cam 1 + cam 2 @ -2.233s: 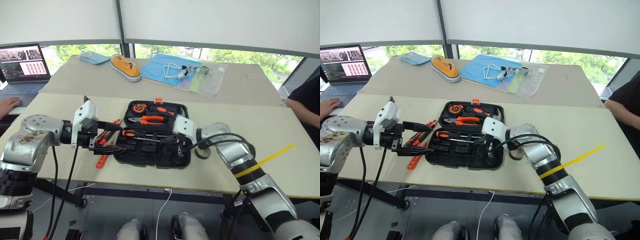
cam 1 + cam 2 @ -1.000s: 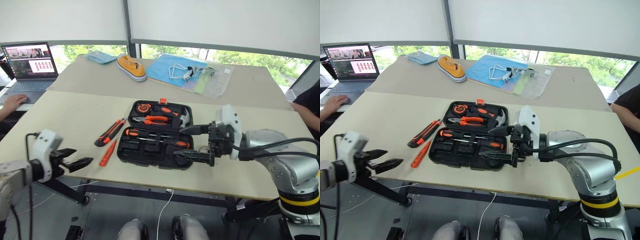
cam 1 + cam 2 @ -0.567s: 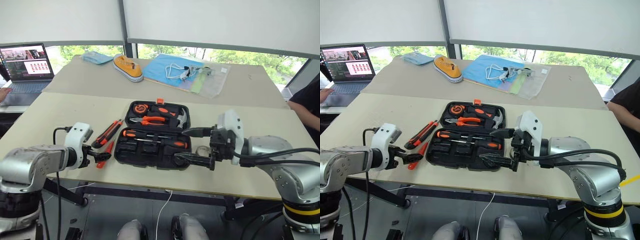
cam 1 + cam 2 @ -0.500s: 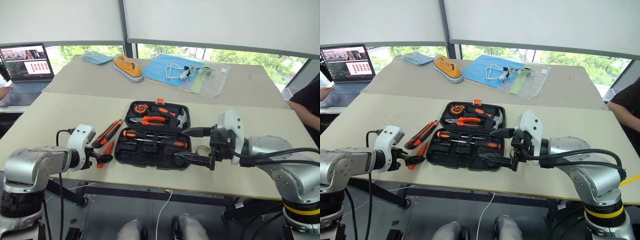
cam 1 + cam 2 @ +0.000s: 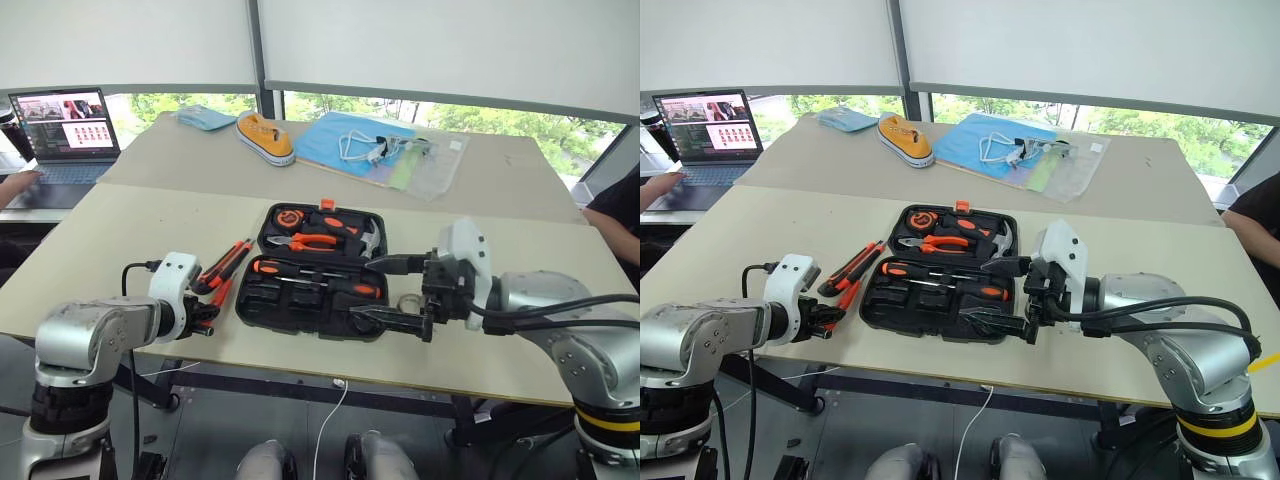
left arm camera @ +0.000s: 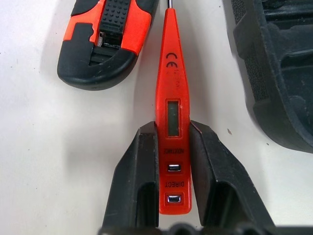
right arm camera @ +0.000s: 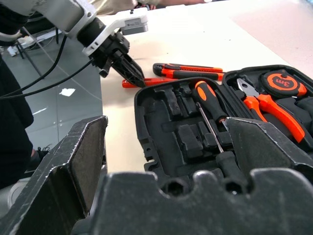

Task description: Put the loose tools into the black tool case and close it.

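table (image 5: 120, 240) beige, by windows; left pincer (image 6: 172, 147) grips tester (image 6: 171, 98); right pincer (image 5: 1005, 295) open.

Black tool case (image 5: 310, 300) open flat on table; utility knife (image 6: 105, 41), orange tester (image 6: 172, 112) loose beside it.

Silver arms, white wrist housings, black cables, black-fingered left hand (image 5: 205, 316)

On the far bench (image 5: 500, 165), an orange shoe (image 5: 266, 137) lies between an open laptop (image 5: 62, 130) and a blue sheet (image 5: 345, 143).
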Available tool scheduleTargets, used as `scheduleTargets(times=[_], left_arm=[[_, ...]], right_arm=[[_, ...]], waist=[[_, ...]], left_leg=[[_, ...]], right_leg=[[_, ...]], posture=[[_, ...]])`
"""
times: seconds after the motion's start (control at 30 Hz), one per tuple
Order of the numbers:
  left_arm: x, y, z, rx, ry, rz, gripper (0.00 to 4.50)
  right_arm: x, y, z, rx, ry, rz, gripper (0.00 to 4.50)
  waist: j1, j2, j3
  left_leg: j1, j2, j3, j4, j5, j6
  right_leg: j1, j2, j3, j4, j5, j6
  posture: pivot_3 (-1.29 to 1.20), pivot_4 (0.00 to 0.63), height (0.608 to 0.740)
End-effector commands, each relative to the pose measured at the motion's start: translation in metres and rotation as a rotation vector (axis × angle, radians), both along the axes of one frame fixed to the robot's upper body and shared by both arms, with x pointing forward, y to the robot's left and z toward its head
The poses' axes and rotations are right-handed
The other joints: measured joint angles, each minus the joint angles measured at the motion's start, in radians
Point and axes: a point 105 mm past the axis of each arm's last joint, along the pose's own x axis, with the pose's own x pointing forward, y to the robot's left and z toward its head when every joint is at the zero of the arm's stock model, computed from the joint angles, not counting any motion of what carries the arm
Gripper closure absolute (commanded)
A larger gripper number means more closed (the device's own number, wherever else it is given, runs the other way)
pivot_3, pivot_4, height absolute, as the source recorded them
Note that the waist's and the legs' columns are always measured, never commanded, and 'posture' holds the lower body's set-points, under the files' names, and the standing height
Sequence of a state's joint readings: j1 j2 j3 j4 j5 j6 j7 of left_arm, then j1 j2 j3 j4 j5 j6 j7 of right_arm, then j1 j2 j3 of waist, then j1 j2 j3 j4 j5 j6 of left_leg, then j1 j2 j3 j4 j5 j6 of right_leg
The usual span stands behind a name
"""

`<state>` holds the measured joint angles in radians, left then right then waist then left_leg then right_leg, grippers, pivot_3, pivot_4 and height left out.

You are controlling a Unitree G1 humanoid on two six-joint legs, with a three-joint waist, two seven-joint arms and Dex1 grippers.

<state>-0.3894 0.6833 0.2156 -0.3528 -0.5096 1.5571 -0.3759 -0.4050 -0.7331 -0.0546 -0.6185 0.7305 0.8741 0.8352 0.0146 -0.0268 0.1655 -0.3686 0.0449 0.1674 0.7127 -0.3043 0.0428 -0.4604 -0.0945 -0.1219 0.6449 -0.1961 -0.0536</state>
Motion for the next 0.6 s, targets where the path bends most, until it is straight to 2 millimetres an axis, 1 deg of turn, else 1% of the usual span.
scheduleTargets(times=[0.03, 0.07, 0.13, 0.23, 0.27, 0.33, 0.4, 0.43, 0.47, 0.53, 0.6], left_arm=[[-0.011, 0.024, 0.014, 0.02, 0.015, 0.011, 4.07], [-0.014, 0.028, 0.019, 0.03, 0.015, -0.002, 4.07], [-0.014, 0.031, 0.038, 0.036, -0.051, -0.093, 4.07], [-0.015, 0.022, 0.064, 0.016, -0.128, -0.277, 4.07], [-0.015, 0.021, 0.069, 0.024, -0.148, -0.322, 4.07], [-0.012, 0.021, 0.079, 0.065, -0.187, -0.42, 4.07], [-0.011, 0.011, 0.091, 0.081, -0.228, -0.605, 4.07], [-0.011, 0.007, 0.094, 0.084, -0.229, -0.677, 4.07], [-0.01, -0.001, 0.096, 0.088, -0.244, -0.794, 4.07], [-0.006, -0.009, 0.093, 0.103, -0.237, -0.926, 4.07], [0.008, -0.02, 0.084, 0.173, -0.237, -1.089, 4.07]], right_arm=[[-0.009, -0.004, 0.008, 0.005, -0.02, 0.029, 0.0], [-0.011, -0.004, 0.006, 0.002, -0.006, 0.036, 0.0], [-0.014, -0.006, 0.002, -0.011, 0.014, 0.049, 0.0], [-0.016, -0.006, -0.002, -0.028, 0.013, 0.058, 0.0], [-0.015, -0.006, -0.002, -0.03, 0.01, 0.058, 0.0], [-0.014, -0.006, -0.002, -0.034, 0.003, 0.06, 0.0], [-0.014, -0.006, -0.001, -0.031, -0.004, 0.062, 0.0], [-0.013, -0.006, -0.001, -0.029, -0.007, 0.061, 0.0], [-0.013, -0.006, -0.001, -0.025, -0.009, 0.061, 0.0], [-0.012, -0.005, -0.001, -0.022, -0.011, 0.06, 0.0], [-0.013, -0.004, -0.001, -0.021, -0.013, 0.062, 0.0]], waist=[[-0.006, 0.0, 0.0], [-0.009, -0.001, 0.0], [-0.012, -0.002, 0.001], [-0.004, -0.002, 0.001], [-0.001, -0.002, 0.001], [0.001, -0.002, 0.001], [0.002, -0.002, 0.002], [0.002, -0.002, 0.002], [0.003, -0.002, 0.002], [0.006, -0.002, 0.002], [0.008, -0.001, 0.001]], left_leg=[[0.0, 0.0, 0.0, 0.0, 0.0, 0.0], [0.0, 0.001, 0.0, 0.0, 0.0, 0.0], [0.0, 0.002, 0.0, -0.001, 0.0, 0.0], [-0.002, 0.002, 0.0, -0.001, 0.0, -0.001], [-0.002, 0.002, 0.0, -0.002, -0.002, -0.005], [-0.003, 0.001, 0.0, -0.002, -0.003, -0.006], [-0.004, 0.001, 0.0, -0.002, -0.003, -0.006], [-0.004, 0.001, 0.0, -0.002, -0.003, -0.006], [-0.005, 0.001, 0.0, -0.002, -0.003, -0.006], [-0.006, 0.001, 0.0, -0.002, -0.003, -0.006], [-0.008, 0.0, 0.001, -0.001, -0.003, -0.005]], right_leg=[[0.0, 0.0, 0.0, 0.0, 0.0, 0.0], [-0.001, 0.001, 0.0, 0.0, 0.0, 0.0], [-0.002, 0.002, 0.0, 0.0, -0.001, -0.001], [-0.004, 0.002, -0.001, 0.001, -0.002, -0.002], [-0.005, 0.001, -0.001, 0.0, -0.002, -0.003], [-0.005, -0.001, -0.001, 0.0, -0.002, -0.003], [-0.005, 0.0, -0.001, -0.001, -0.002, -0.003], [-0.006, 0.0, -0.001, -0.001, -0.002, -0.003], [-0.006, 0.0, -0.002, -0.001, -0.002, -0.003], [-0.007, 0.0, -0.002, -0.001, -0.002, -0.003], [-0.008, 0.002, -0.002, -0.002, -0.002, -0.003]], posture=[[0.0, 0.15, 0.718], [0.0, 0.15, 0.718], [0.0, 0.15, 0.718], [0.0, 0.15, 0.718], [0.0, 0.15, 0.718], [0.0, 0.15, 0.718], [0.0, 0.15, 0.718], [0.0, 0.15, 0.718], [0.0, 0.15, 0.718], [0.0, 0.15, 0.718], [0.0, 0.15, 0.718]])
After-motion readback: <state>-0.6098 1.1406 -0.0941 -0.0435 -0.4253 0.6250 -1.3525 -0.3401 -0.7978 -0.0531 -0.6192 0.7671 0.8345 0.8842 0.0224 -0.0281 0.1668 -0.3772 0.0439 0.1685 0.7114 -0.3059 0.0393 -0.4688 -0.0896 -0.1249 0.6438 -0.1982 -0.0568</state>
